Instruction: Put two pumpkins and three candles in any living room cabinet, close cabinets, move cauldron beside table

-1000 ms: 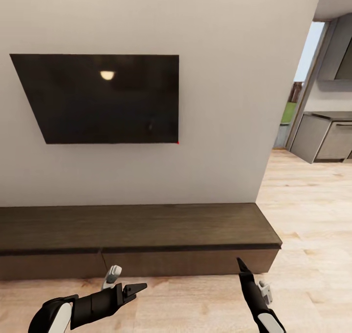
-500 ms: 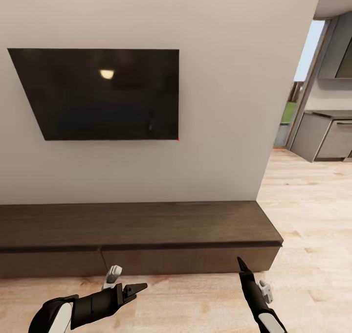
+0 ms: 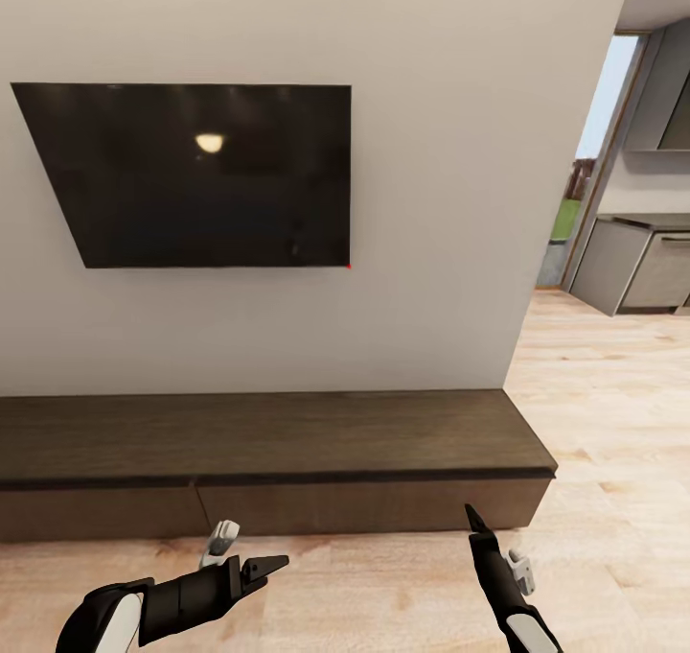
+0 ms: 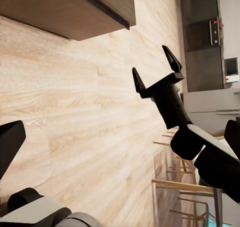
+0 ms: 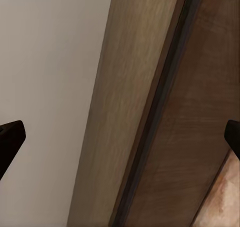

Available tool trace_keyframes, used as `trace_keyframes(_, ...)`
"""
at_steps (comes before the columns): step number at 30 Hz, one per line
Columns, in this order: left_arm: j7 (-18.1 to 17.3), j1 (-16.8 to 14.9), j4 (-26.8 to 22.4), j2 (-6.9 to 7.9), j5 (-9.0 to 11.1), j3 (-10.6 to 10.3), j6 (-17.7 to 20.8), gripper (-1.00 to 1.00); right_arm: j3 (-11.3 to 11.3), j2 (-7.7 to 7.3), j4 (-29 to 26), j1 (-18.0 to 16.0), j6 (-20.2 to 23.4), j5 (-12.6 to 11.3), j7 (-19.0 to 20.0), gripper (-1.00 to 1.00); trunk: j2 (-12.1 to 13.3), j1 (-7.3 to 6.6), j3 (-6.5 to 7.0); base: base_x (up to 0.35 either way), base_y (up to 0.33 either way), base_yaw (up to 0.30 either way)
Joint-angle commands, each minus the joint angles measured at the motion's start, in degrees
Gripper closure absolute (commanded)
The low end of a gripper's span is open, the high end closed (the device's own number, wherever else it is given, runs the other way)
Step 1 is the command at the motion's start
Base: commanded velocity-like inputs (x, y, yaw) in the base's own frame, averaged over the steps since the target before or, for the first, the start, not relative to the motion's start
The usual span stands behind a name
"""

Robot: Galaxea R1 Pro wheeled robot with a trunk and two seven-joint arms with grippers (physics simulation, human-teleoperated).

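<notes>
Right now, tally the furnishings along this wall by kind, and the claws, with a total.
Flat black wall-mounted screen: 1
Long low dark-brown wooden cabinet: 1
Flat drawer fronts on it: 2 in view
Black claws: 2, left claw and right claw, both open
Total: 6

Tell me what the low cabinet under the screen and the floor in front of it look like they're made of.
The cabinet looks like dark-brown wood or veneer with a matt finish: fine grain runs along its top and flat, handleless fronts. The floor looks like pale wood planks, judging by the grain and board seams, with a slight sheen. As a render, neither material is certain.
</notes>
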Motion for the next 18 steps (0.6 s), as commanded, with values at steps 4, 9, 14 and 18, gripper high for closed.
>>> trace_keyframes(4,-0.3,0.0,0.0,-0.01,-0.2,0.1,0.2,-1.0,-0.1,0.02,0.0,0.0,0.1,-0.4,0.2,-1.0,-1.6,0.88,-0.78,0.0,0.0,0.0)
trace_keyframes(9,-0.3,0.0,0.0,-0.01,-0.2,0.1,0.2,-1.0,-0.1,0.02,0.0,0.0,0.1,-0.4,0.2,-1.0,-3.7,1.98,-1.68,0.0,0.0,0.0)
trace_keyframes(14,-0.3,0.0,0.0,-0.01,-0.2,0.1,0.2,-1.0,-0.1,0.02,0.0,0.0,0.1,-0.4,0.3,-1.0,-5.7,3.08,-2.57,0.0,0.0,0.0)
trace_keyframes(18,-0.3,0.0,0.0,-0.01,-0.2,0.1,0.1,-1.0,-0.1,0.02,0.0,0.0,0.1,-0.4,0.3,-1.0,-7.3,3.96,-3.29,0.0,0.0,0.0)
